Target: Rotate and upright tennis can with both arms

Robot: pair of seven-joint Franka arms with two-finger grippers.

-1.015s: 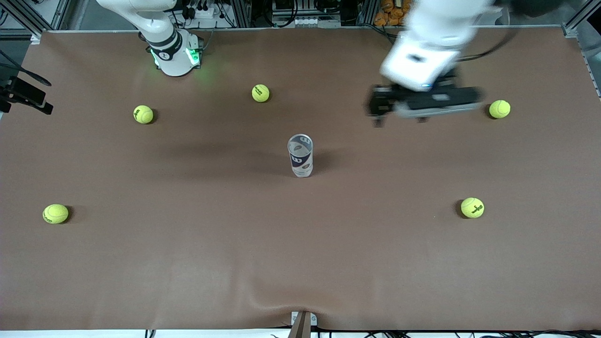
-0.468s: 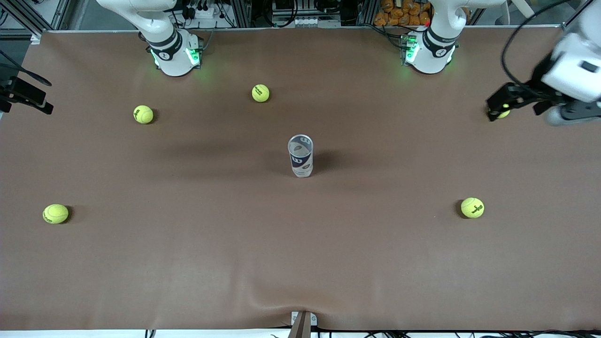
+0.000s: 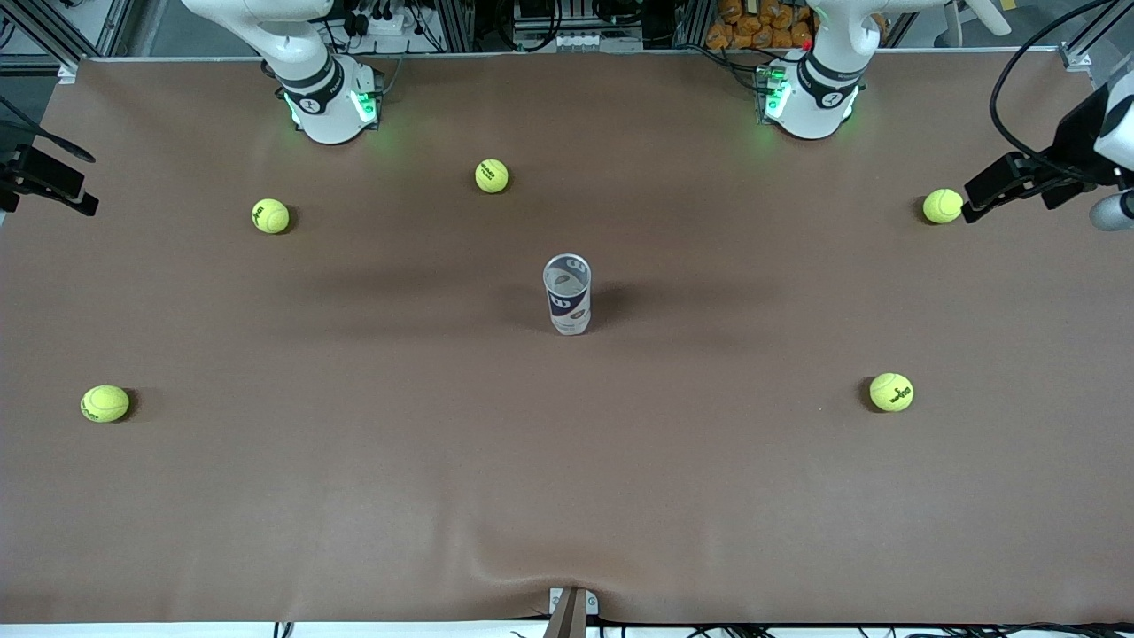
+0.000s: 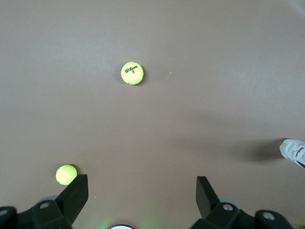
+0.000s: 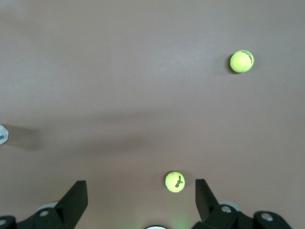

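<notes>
The tennis can [image 3: 567, 293] stands upright in the middle of the table with its open silver rim up, and no gripper touches it. Its edge shows in the left wrist view [image 4: 294, 151] and in the right wrist view [image 5: 3, 134]. My left gripper [image 3: 985, 197] is open and empty, held up over the left arm's end of the table beside a tennis ball [image 3: 942, 206]. In its wrist view the left gripper [image 4: 142, 188] has its fingers wide apart. My right gripper [image 5: 141, 191] is open and empty, high over the table, and partly out of the front view.
Several yellow-green tennis balls lie scattered on the brown table: one [image 3: 492, 175] and another [image 3: 270, 215] toward the right arm's base [image 3: 328, 106], one [image 3: 104, 403] and one [image 3: 891, 392] nearer the front camera. The left arm's base [image 3: 811, 97] stands at the table's edge.
My left arm has swung from over the table near its base out to the left arm's end of the table, past the ball there. The can has not moved.
</notes>
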